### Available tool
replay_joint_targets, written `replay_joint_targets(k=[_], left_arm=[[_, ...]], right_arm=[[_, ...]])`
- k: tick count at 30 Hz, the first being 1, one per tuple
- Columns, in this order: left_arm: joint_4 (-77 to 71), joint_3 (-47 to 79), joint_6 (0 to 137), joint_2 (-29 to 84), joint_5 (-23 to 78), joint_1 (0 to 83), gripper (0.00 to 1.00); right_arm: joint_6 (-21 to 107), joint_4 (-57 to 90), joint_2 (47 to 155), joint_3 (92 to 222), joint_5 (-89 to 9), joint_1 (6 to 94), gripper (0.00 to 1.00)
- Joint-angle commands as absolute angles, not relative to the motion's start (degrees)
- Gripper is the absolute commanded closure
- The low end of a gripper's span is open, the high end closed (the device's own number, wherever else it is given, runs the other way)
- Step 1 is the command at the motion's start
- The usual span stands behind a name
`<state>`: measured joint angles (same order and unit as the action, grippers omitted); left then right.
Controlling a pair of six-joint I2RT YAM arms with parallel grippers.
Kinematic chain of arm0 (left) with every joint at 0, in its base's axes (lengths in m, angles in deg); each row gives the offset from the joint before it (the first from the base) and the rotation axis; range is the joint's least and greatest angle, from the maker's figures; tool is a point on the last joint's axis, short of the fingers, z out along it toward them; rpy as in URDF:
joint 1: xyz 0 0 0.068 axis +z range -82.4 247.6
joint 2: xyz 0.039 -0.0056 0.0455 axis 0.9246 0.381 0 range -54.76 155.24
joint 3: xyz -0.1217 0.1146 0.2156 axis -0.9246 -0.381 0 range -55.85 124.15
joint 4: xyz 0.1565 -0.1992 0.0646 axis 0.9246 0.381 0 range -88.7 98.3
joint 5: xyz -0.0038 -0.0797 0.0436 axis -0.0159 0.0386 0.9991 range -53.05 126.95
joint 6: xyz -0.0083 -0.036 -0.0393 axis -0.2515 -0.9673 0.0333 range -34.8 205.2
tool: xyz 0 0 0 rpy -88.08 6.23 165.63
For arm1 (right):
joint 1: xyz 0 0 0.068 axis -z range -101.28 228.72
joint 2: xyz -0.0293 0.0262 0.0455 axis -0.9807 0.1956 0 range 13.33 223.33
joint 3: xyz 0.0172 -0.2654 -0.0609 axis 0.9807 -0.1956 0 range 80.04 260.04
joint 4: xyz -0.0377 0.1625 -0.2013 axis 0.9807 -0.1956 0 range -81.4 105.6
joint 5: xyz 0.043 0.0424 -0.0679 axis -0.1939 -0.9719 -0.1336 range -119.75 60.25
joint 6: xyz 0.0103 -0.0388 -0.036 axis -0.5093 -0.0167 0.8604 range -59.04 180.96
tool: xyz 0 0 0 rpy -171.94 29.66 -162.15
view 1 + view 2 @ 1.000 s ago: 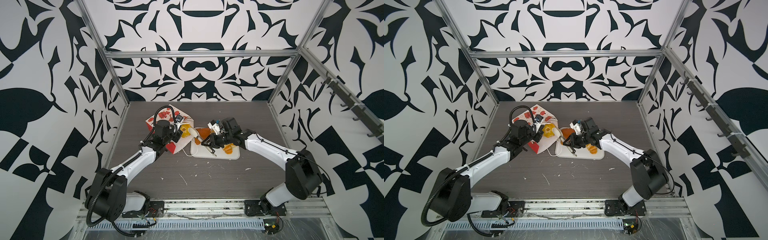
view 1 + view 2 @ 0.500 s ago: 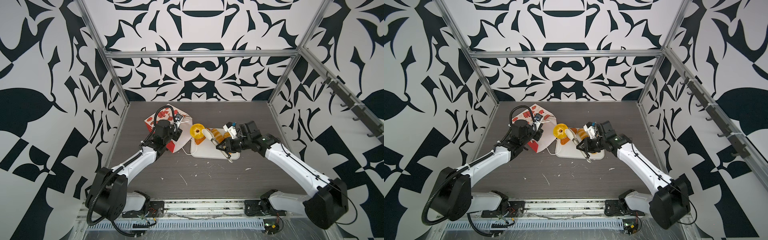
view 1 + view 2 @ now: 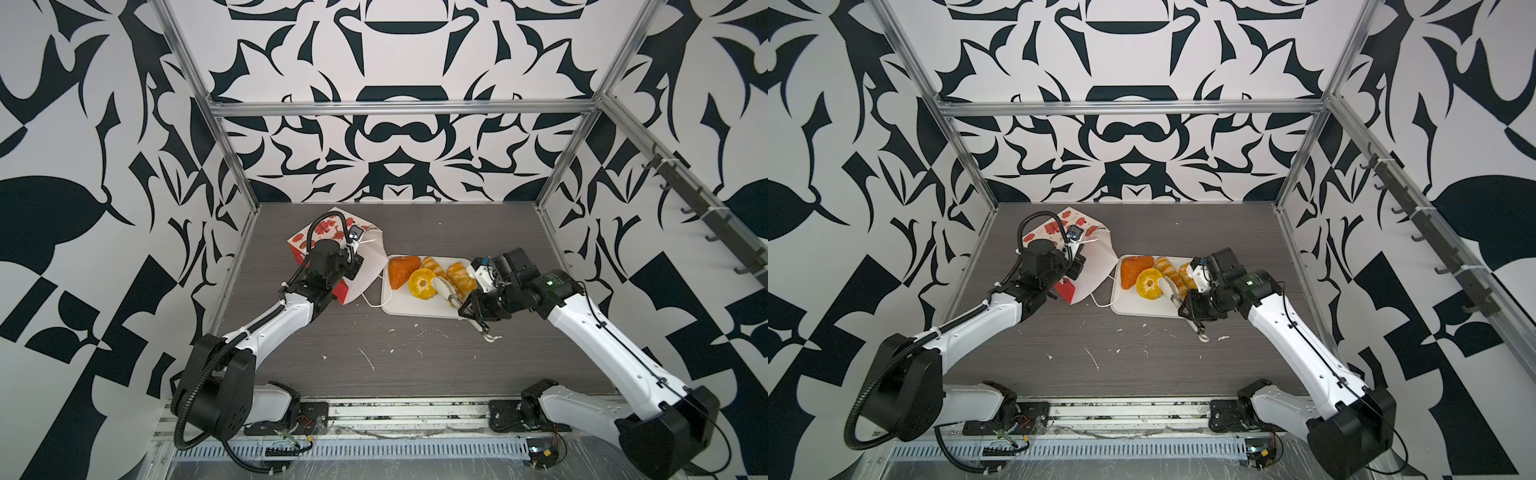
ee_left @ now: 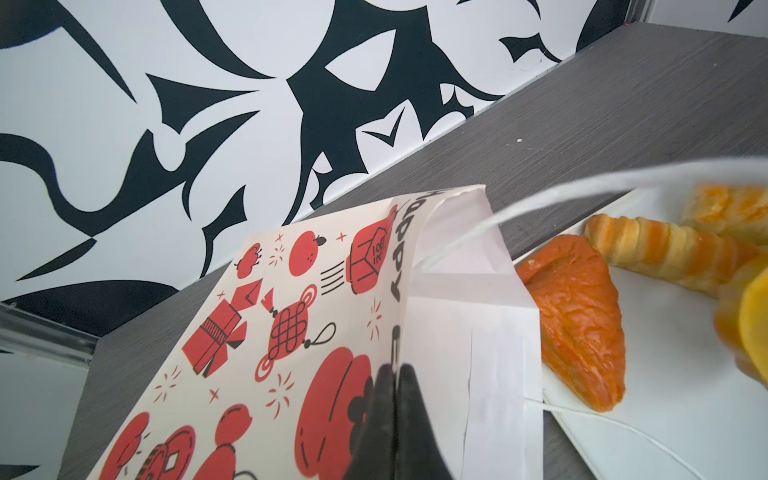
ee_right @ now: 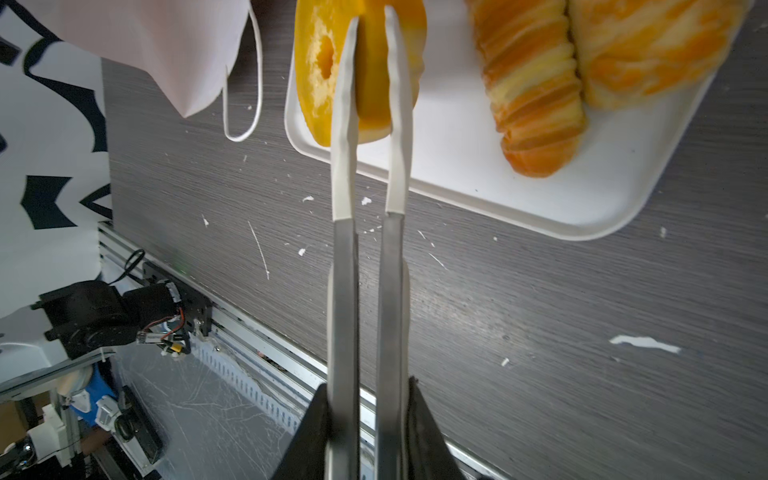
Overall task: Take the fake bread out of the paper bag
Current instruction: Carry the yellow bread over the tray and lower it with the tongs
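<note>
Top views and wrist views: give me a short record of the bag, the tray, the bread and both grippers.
paper bag: on its side, left of the tray in both top views, mouth toward it
bag's inside: partly visible, white
left gripper: shut on the paper bag's edge
tray: white, carries triangle pastry, long twist, striped roll
right gripper: shut on the tongs, whose white tips straddle the ring bun

Glossy fake bread (image 3: pixel 401 270) sits on a smooth white plastic tray (image 3: pixel 407 308); a matt printed paper bag (image 4: pixel 291 332); brushed-metal tongs (image 5: pixel 345 291) with matt white tips; a grey wood-grain tabletop (image 3: pixel 415 374), flecked white.
</note>
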<state>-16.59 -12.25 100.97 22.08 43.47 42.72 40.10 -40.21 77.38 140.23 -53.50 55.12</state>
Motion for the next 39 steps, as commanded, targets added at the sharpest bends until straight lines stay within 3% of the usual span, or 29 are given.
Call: replay_joint_targets(k=[1,21,39], left_arm=[[-19.66,-13.89,99.97,21.79,44.14,42.61,1.0],[-25.55,-17.28,99.97,22.81,44.08,42.69,1.0],[-29.88,-19.22,98.56,24.07,43.1,43.47,1.0]], right_arm=[[42.56,-44.46,76.92,144.47,-50.16,55.43,0.94],[46.47,-60.76,88.37,157.78,-37.45,54.71,0.92],[41.91,-65.08,99.9,166.09,-25.64,41.86,0.91]])
